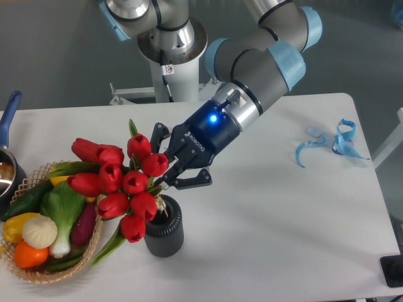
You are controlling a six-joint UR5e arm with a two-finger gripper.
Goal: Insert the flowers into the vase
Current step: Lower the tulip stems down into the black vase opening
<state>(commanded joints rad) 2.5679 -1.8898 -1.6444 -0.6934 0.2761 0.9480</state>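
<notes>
The gripper (169, 165) reached in from the upper right, its dark fingers closed around the stems of the flowers (119, 185) just above the vase (164, 227). The red tulip heads fanned out to the left of the vase mouth, leaning over toward the wicker basket (38, 275), and one long green leaf hung down past the vase's left side. The stem ends appeared to meet the round mouth of the ribbed dark vase, though how far they went in could not be told. The vase stood upright on the white table (283, 233), near the front edge and just right of the basket. The basket held vegetables, among them a leafy green-and-white vegetable (62, 211). A blue ribbon (332, 141) lay far off at the table's right, and a blue pan handle (7, 113) showed at the left edge.
</notes>
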